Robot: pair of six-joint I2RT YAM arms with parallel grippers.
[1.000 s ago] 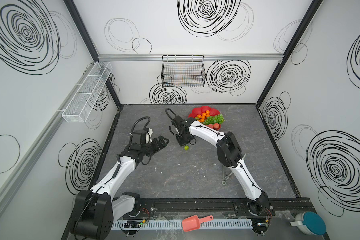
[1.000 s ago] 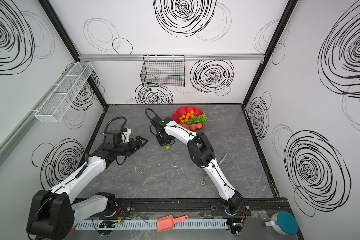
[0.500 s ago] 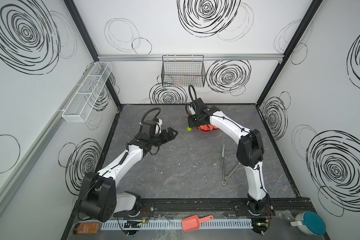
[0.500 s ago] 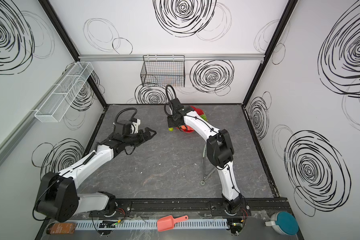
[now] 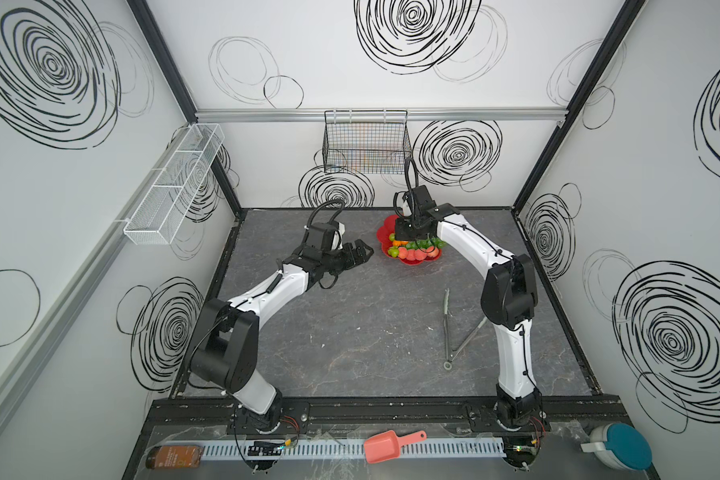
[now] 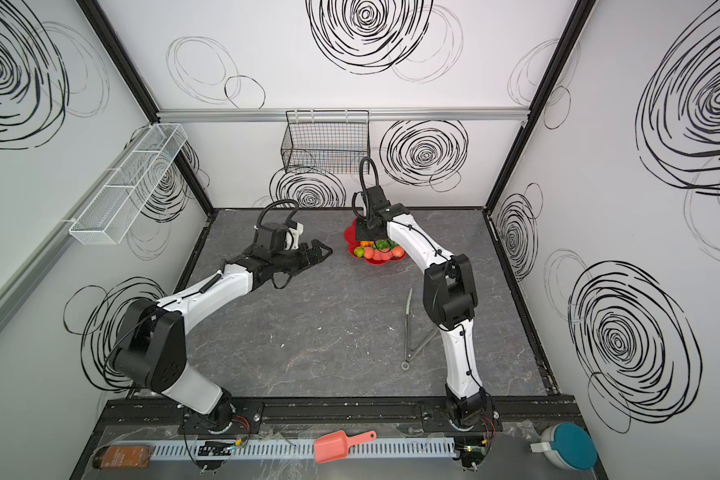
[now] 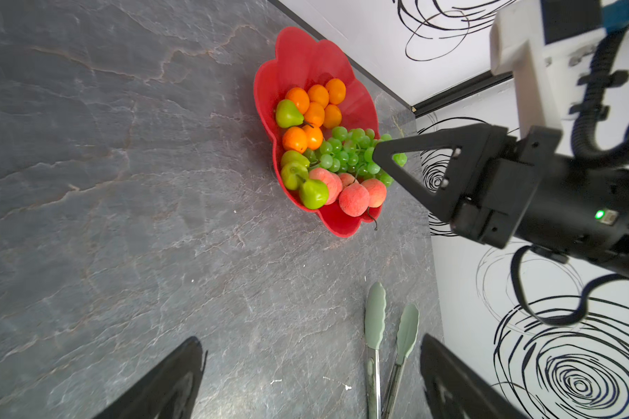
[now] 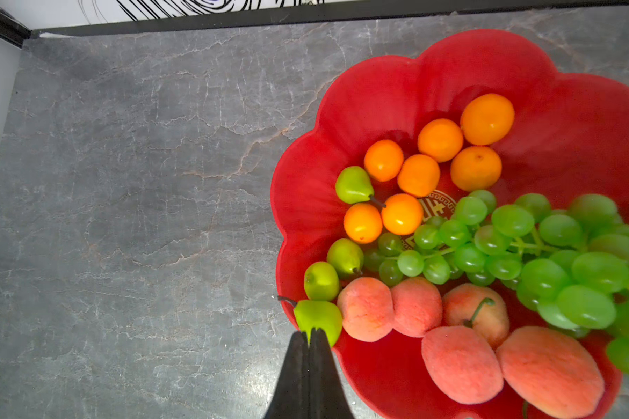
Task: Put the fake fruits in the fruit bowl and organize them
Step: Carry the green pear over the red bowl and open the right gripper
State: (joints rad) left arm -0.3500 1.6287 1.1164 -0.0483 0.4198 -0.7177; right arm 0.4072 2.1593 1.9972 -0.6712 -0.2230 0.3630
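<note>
Three swirl-marked white walls (image 5: 350,62) enclose grey marbled tabletop (image 5: 350,332); left pincer (image 5: 364,253) apart, right pincer (image 8: 309,335) pressed together.

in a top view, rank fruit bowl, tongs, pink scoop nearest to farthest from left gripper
1. fruit bowl, just beside the left gripper, at the back
2. tongs, mid-table, right arm's side
3. pink scoop, front ledge, off the table

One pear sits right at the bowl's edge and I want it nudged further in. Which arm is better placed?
Right, probably. The right gripper hangs over the bowl, its shut tips pointing at that pear. The left gripper is open but off to the bowl's side, short of it.
</note>
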